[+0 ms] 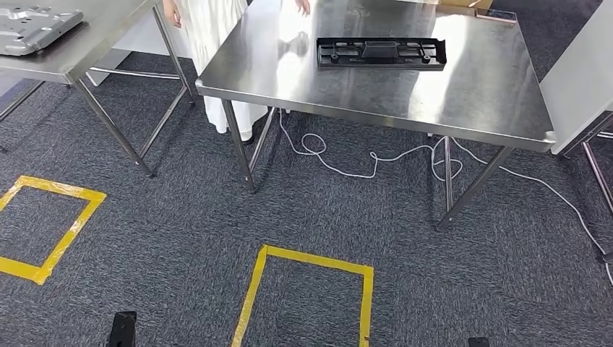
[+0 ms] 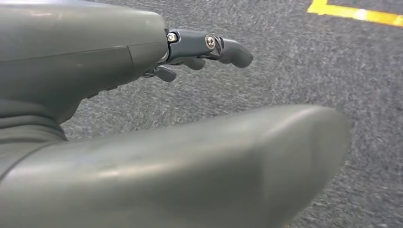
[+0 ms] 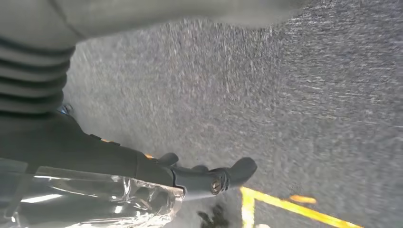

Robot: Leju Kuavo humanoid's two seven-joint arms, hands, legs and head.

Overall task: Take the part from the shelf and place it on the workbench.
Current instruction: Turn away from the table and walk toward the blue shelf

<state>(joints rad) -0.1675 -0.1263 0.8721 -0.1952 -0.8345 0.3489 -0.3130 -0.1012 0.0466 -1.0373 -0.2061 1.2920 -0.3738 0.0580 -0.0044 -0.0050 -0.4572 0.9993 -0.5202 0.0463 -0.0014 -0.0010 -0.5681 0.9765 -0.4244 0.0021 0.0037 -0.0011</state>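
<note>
Black part (image 1: 381, 53) flat on the steel table (image 1: 470, 101), toward its far side; left hand (image 2: 142, 95) hanging above the carpet beside that table, fingers (image 2: 209, 47) apart, holding nothing; right hand (image 3: 142, 171) likewise above carpet near yellow tape (image 3: 294, 209), fingers loosely spread, empty.

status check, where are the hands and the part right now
Left hand and right hand hang over the carpet, holding nothing. Black part lies flat on the steel workbench. Person in white stands at the far corner.
</note>
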